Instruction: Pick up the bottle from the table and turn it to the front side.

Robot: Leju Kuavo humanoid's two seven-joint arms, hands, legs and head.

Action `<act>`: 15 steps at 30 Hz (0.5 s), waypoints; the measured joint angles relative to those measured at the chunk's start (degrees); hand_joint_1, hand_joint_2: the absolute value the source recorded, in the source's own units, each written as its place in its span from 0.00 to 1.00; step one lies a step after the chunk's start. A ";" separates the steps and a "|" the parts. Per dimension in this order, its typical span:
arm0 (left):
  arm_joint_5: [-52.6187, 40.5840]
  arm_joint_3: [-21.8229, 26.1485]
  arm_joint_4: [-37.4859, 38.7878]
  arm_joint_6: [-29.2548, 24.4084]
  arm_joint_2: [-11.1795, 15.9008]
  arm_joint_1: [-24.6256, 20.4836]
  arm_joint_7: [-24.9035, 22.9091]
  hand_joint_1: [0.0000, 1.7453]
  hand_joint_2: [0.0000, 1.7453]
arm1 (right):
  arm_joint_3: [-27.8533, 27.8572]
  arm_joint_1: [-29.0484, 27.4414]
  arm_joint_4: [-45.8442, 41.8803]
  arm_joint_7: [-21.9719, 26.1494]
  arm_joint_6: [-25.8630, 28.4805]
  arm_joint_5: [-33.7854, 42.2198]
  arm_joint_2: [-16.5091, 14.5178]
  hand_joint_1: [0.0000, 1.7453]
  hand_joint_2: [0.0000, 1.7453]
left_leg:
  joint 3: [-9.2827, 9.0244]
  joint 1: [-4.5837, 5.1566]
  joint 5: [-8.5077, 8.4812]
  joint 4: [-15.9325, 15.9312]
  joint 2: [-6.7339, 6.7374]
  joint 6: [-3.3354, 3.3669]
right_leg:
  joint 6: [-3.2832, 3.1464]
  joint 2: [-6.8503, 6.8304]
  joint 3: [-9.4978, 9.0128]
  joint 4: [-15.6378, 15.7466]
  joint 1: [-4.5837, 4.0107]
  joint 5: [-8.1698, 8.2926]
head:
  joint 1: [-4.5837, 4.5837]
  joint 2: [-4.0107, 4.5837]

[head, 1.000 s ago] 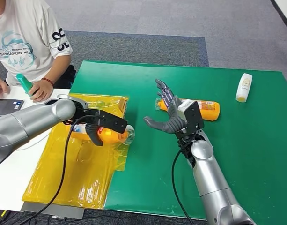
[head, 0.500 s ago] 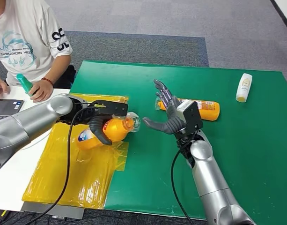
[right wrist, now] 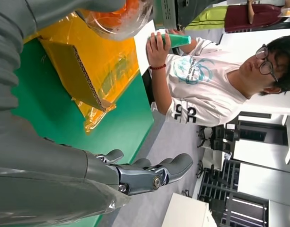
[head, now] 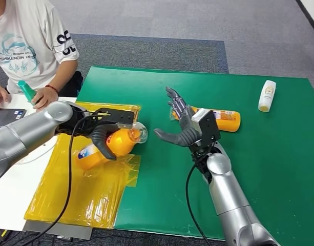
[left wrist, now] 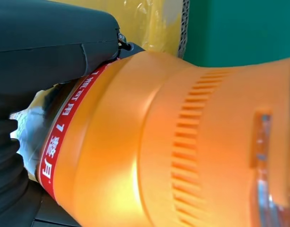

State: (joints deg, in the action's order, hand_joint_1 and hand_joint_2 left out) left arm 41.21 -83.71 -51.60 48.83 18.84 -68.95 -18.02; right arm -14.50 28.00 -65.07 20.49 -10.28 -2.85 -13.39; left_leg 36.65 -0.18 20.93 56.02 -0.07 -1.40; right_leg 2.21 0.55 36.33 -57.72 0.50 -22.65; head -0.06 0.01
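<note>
The left hand [head: 102, 134] grips the orange bottle [head: 108, 146] lifted above the yellow sheet [head: 85, 189] at the edge of the green surface [head: 263, 154], its clear cap toward the right hand [head: 182, 125], which hovers with fingers spread, holding nothing.

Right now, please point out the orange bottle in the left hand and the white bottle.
orange bottle [head: 122, 142], head view, on its orange body.
left hand [head: 101, 138], head view, on its dark fingers.
white bottle [head: 267, 95], head view, on its label.

Seated person [head: 27, 46] holding teal bottle [head: 26, 91], white bottle [head: 267, 95] on green mat [head: 263, 154]
</note>
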 joint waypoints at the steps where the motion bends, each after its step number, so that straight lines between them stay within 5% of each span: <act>1: 0.13 -0.39 -0.12 0.19 0.05 -0.35 -0.43 1.00 1.00 | -0.06 0.00 0.00 -0.01 0.03 0.03 -0.01 0.00 1.00 | 0.00 0.00 0.00 0.00 0.00 0.00 | 0.00 0.00 0.00 0.00 0.00 0.00 | 0.00 0.01; 9: -1.71 -2.47 -0.79 0.36 0.13 -2.22 -1.23 1.00 1.00 | -0.76 0.10 0.00 -0.12 0.33 0.55 0.01 0.00 1.00 | 0.00 0.00 0.00 0.00 0.00 0.00 | 0.00 0.00 0.00 0.00 0.00 0.00 | 0.00 0.00; 11: -2.52 -2.70 -0.81 0.38 0.11 -2.33 -1.15 0.61 1.00 | -0.90 0.13 0.00 -0.12 0.40 0.63 -0.01 0.00 1.00 | 0.00 0.00 0.00 0.00 0.00 -0.01 | 0.00 0.00 0.00 0.00 0.00 0.00 | -0.01 0.00; 13: -3.68 -2.88 -0.81 0.47 0.07 -2.36 -0.96 0.12 1.00 | -0.94 0.15 0.00 -0.12 0.52 0.67 0.00 0.00 1.00 | 0.00 0.00 -0.01 0.00 0.00 -0.01 | 0.00 0.00 0.00 0.00 0.00 0.00 | -0.01 0.01; 15: -4.88 -3.02 -0.81 0.58 -0.02 -2.39 -0.65 0.00 1.00 | -0.95 0.15 0.00 -0.12 0.64 0.68 0.01 0.00 1.00 | 0.00 0.00 -0.01 0.00 0.00 -0.01 | 0.00 0.00 0.00 0.00 0.00 0.00 | -0.01 0.01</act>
State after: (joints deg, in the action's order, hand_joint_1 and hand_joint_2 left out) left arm 36.33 -86.73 -52.41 49.41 18.82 -71.34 -18.67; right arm -15.45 28.16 -65.07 20.37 -9.64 -2.16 -13.38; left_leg 36.65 -0.18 20.92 56.02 -0.07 -1.41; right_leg 2.20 0.55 36.33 -57.72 0.50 -22.65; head -0.07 0.02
